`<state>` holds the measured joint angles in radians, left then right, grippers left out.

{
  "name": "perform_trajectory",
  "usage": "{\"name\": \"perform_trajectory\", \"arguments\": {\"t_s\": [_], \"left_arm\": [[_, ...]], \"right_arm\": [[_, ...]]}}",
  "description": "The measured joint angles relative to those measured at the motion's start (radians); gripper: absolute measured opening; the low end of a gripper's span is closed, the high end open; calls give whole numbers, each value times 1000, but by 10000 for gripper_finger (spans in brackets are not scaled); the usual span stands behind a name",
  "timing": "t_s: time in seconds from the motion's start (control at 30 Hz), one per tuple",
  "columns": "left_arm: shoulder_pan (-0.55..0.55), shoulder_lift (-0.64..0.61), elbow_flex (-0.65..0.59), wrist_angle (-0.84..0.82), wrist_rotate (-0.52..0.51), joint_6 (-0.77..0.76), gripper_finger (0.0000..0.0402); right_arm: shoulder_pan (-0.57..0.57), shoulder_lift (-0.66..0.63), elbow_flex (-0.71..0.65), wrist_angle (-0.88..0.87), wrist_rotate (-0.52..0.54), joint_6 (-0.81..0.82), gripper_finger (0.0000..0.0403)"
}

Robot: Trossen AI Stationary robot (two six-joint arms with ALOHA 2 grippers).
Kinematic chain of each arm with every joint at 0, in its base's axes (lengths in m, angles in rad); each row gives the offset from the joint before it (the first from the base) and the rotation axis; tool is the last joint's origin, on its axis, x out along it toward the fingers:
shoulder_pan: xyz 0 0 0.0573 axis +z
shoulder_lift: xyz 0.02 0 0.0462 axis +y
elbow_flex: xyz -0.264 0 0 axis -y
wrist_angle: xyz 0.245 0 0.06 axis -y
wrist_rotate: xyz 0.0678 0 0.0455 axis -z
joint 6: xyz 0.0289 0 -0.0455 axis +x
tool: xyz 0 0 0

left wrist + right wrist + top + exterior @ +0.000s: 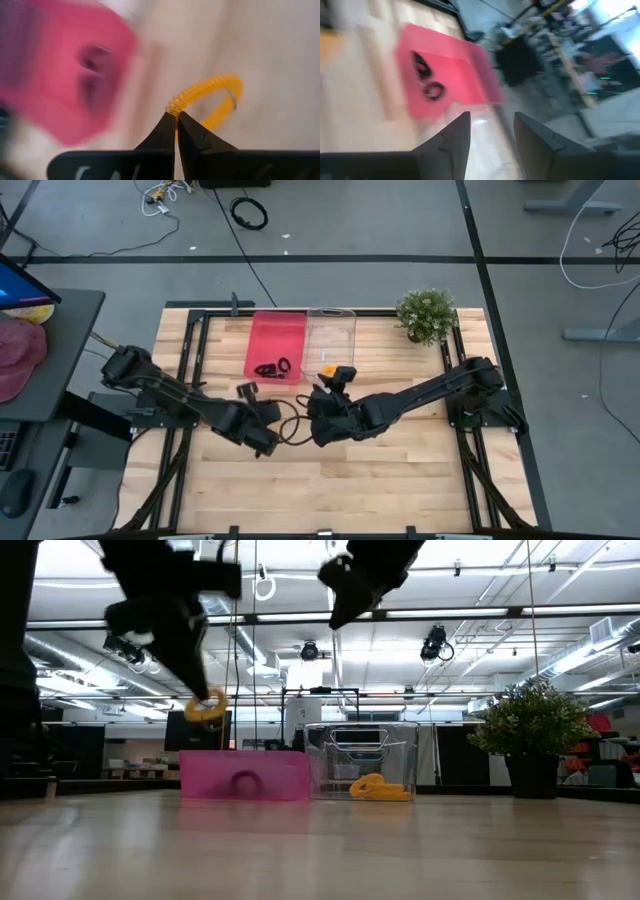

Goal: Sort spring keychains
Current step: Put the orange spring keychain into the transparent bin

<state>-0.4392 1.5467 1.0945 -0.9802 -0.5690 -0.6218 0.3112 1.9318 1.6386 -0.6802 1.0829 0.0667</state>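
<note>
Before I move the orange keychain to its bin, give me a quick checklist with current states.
1. Left hand shut on the orange keychain: ok.
2. Keychain lifted off the table: ok.
3. Clear bin already holds orange ones: ok.
4. Pink bin holds only black keychains: ok.
5. Right hand open and empty: ok.
6. Room between the two arms near the bins: cannot tell.
</note>
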Motion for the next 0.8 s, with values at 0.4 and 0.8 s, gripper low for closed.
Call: {"name": "perform_trajectory", "arguments": {"t_s": [0.4,0.8], "left_arm": [[-76,-2,130,-123,-538,-160,3],[-69,-2,129,78,-673,-51,4]], "right_arm": [[24,-196,-298,576,-446,-162,153],[-39,-269,-527,993,-586,-112,153]]}}
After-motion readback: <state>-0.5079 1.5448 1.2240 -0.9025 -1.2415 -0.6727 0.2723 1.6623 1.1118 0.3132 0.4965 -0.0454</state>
